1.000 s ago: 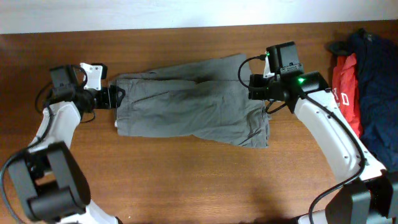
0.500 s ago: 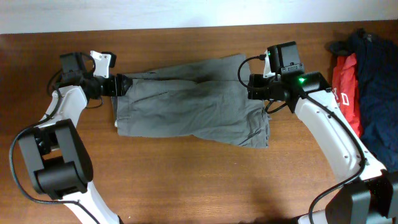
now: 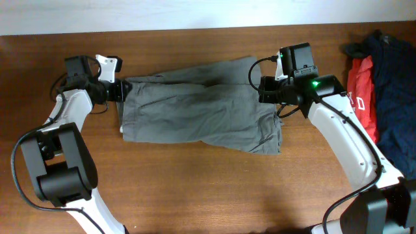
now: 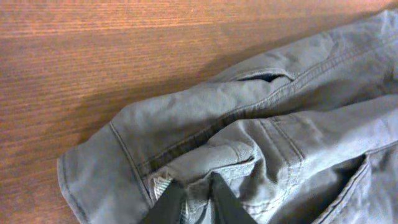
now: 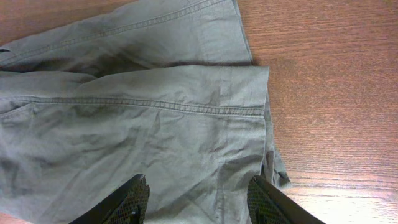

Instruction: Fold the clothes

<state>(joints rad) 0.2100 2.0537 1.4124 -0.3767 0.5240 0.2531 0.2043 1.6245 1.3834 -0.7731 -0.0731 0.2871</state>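
The clothes, a pair of grey-olive shorts, lie flat across the middle of the wooden table, waistband to the left and leg hems to the right. My left gripper is at the waistband's far-left corner. In the left wrist view its fingers stand close together, and the left gripper is shut on a fold of the shorts beside the pale lining. My right gripper hovers over a leg hem. In the right wrist view the right gripper is open, with smooth cloth of the shorts under it.
A red garment with white letters and navy-blue garments are piled at the table's right edge. Bare wood lies in front of the shorts. The table's back edge runs just behind them.
My left gripper swung toward the far-left corner of the waistband and closed on the fabric there. The right arm and the shorts stayed where they were.
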